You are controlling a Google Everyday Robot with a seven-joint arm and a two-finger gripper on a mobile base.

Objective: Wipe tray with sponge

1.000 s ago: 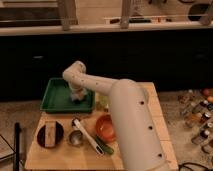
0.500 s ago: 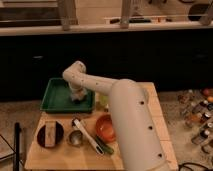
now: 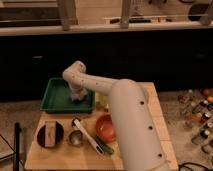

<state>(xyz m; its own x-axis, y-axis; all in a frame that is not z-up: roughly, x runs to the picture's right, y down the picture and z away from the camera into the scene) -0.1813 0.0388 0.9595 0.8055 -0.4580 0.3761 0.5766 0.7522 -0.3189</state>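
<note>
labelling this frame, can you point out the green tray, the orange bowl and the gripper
green tray (image 3: 54,100), camera view, bare floor left of the arm
orange bowl (image 3: 104,129), camera view, its inside
gripper (image 3: 76,95), camera view, arm's lower end over the tray

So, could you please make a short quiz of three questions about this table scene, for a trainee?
1. True or false: the gripper is down inside the shallow rectangular green plastic tray.
2. Which container lies nearest the big white arm? A) the round orange bowl B) the dark round bowl C) the small metal cup
3. Fill in: the tray lies at the table's far ____ corner, as the camera sees it.

Key: 1 true; 2 A; 3 left.
</note>
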